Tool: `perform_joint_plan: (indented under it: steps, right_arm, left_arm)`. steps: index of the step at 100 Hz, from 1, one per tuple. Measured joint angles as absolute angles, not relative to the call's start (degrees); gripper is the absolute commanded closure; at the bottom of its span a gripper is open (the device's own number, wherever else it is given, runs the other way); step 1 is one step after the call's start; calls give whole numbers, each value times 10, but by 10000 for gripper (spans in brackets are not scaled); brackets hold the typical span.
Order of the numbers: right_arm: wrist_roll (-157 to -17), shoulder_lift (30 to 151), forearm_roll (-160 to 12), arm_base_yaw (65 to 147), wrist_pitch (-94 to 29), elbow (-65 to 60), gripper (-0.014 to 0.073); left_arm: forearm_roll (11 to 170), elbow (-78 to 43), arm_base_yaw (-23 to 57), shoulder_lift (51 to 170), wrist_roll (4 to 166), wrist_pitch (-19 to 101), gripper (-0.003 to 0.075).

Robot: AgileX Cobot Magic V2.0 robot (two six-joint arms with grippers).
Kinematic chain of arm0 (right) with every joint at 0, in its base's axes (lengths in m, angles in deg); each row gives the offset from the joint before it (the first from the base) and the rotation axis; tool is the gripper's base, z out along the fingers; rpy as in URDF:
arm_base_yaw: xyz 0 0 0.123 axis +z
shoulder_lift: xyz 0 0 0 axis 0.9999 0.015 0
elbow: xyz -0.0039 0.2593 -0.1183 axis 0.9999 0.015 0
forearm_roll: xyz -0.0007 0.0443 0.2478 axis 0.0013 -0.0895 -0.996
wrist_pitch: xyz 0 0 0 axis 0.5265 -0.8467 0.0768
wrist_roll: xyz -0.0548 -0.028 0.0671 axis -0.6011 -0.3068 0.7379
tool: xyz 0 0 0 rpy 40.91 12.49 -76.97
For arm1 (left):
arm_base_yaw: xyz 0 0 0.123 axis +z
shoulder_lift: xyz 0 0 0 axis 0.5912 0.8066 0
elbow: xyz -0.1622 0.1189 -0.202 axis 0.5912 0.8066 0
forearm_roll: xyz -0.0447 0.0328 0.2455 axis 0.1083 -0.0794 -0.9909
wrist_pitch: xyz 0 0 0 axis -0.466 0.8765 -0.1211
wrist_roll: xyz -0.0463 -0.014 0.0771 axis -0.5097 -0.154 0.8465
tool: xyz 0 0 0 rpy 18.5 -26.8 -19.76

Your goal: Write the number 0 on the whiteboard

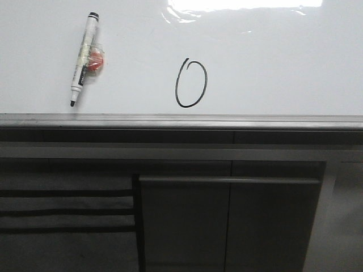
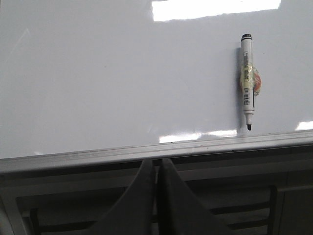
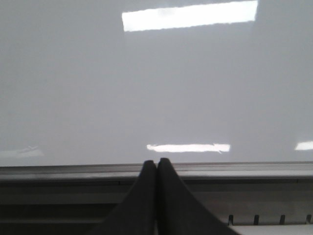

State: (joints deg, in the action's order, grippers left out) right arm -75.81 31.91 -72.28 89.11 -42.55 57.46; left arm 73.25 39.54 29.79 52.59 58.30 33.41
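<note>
The number 0 (image 1: 191, 83), a thin black slanted oval, is drawn near the middle of the whiteboard (image 1: 272, 62). A white marker (image 1: 84, 56) with a black tip lies on the board to the left of it, uncapped tip toward the grey edge rail; it also shows in the left wrist view (image 2: 248, 78). My left gripper (image 2: 157, 161) is shut and empty, back over the dark cabinet below the rail. My right gripper (image 3: 157, 161) is shut and empty, also back by the rail. Neither gripper shows in the front view.
A small red and orange piece (image 1: 95, 60) is taped to the marker's barrel. The grey metal edge rail (image 1: 181, 120) runs along the board's near side. Dark grey cabinet panels (image 1: 227, 221) lie below it. Bright glare (image 1: 238, 7) marks the board's far side.
</note>
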Motion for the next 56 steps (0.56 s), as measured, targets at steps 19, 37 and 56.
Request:
perform_joint_plan:
  steps: [19, 37, 56]
  right_arm:
    - [-758, 318, -724, 891, -452, 584, 666]
    - [-758, 317, -725, 891, -453, 584, 666]
    - [-758, 317, -725, 891, -453, 584, 666]
  left_arm:
    - [733, 395, 298, 526, 583, 334, 741]
    - [733, 395, 298, 526, 583, 334, 741]
    - [733, 395, 298, 526, 583, 334, 741]
